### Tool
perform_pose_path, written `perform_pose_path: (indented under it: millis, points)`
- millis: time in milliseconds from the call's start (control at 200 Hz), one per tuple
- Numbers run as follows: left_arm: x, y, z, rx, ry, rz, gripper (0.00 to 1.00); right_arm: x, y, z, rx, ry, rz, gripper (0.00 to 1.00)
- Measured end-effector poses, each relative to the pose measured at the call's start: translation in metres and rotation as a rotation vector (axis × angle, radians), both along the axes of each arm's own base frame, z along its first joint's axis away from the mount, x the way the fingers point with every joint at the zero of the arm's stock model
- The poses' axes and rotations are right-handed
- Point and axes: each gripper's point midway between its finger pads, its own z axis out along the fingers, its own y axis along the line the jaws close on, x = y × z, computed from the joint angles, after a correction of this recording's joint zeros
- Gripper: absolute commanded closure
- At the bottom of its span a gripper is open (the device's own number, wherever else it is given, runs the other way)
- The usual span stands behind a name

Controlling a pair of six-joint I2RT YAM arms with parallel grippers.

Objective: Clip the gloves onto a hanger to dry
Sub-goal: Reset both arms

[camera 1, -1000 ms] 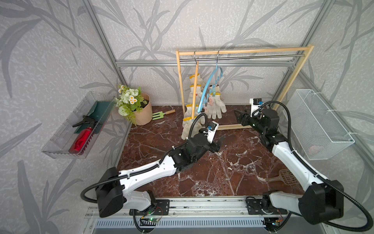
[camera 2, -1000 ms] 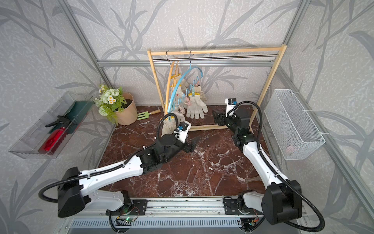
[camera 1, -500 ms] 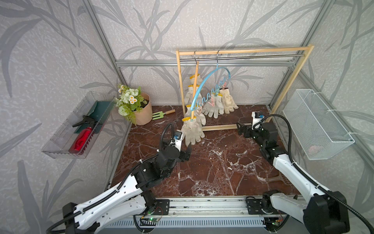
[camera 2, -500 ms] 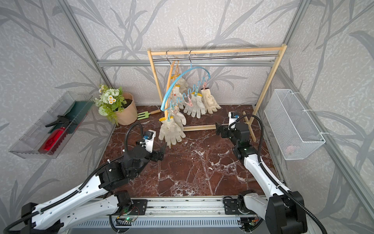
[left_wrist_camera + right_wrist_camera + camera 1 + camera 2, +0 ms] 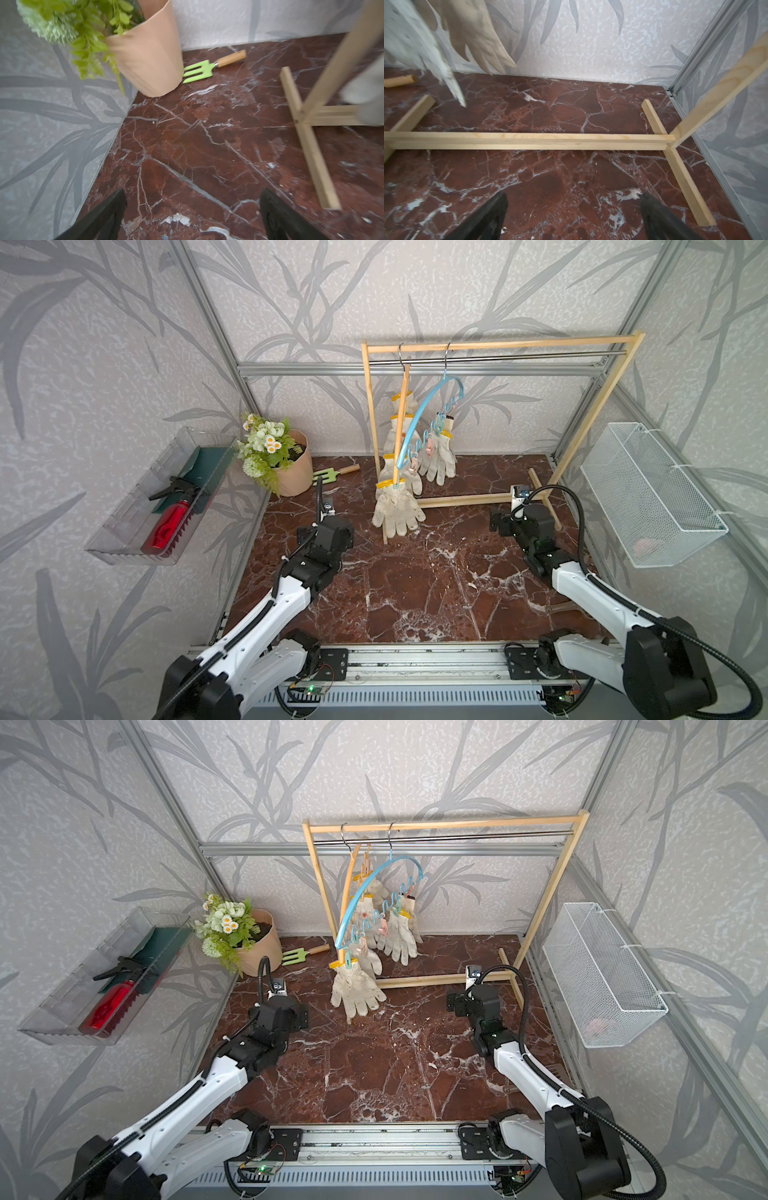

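At the far left, a clear plastic wall tray [image 5: 133, 506] held a red spray bottle [image 5: 166, 526] with a black trigger head. Toward the rear left corner of the red-brown marble-pattern tabletop [image 5: 415, 585] stood a beige flower pot [image 5: 293, 475] with white and green flowers. A green garden fork with a wooden handle [image 5: 332, 475] lay just beside the pot. The left gripper [image 5: 193, 197] was positioned over bare tabletop in front of the pot. In the left wrist view its black fingers [image 5: 116, 203] were spread wide with nothing between them. Further right, a light wooden garment rack [image 5: 498, 343] carried two hangers on its metal rail: a wooden hanger [image 5: 401, 418] and a light-blue plastic clip hanger [image 5: 415, 418]. The off-white knitted gloves [image 5: 397, 510] with yellow-trimmed cuffs hung from these two hangers at the left end of the rack. One glove hung lowest and nearest the camera in both top views. The gloves overlapped, so their count could not be determined. The right gripper [image 5: 574, 199] was positioned over the tabletop in front of the rack's base bar, near the rack's right foot. Its fingers [image 5: 500, 205] were likewise spread wide and held nothing. At the far right, a white wire basket [image 5: 648, 489] was mounted on the wall and contained a pinkish item too indistinct to identify.
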Motion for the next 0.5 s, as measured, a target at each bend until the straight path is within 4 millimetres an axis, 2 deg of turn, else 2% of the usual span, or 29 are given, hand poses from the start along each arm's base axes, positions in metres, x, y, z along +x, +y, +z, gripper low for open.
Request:
perform_pose_path:
  millis: [110, 210, 300, 425, 500]
  points:
    - [0.019, 0.033, -0.022, 0.031, 0.010, 0.094, 0.00, 0.004, -0.006, -0.024, -0.073, 0.020, -0.015, 0.01]
    - [0.038, 0.053, -0.037, 0.049, 0.006, 0.140, 0.00, 0.006, -0.010, -0.045, -0.142, 0.009, -0.015, 0.01]
    - [0.056, 0.058, -0.051, 0.048, -0.008, 0.136, 0.00, 0.008, -0.011, -0.063, -0.185, 0.041, -0.009, 0.01]
    - [0.072, 0.058, -0.070, 0.039, -0.021, 0.106, 0.00, 0.016, -0.010, -0.066, -0.200, -0.001, -0.009, 0.01]
    - [0.073, 0.056, -0.077, 0.027, -0.063, 0.082, 0.00, 0.014, -0.012, -0.071, -0.199, -0.035, -0.016, 0.01]
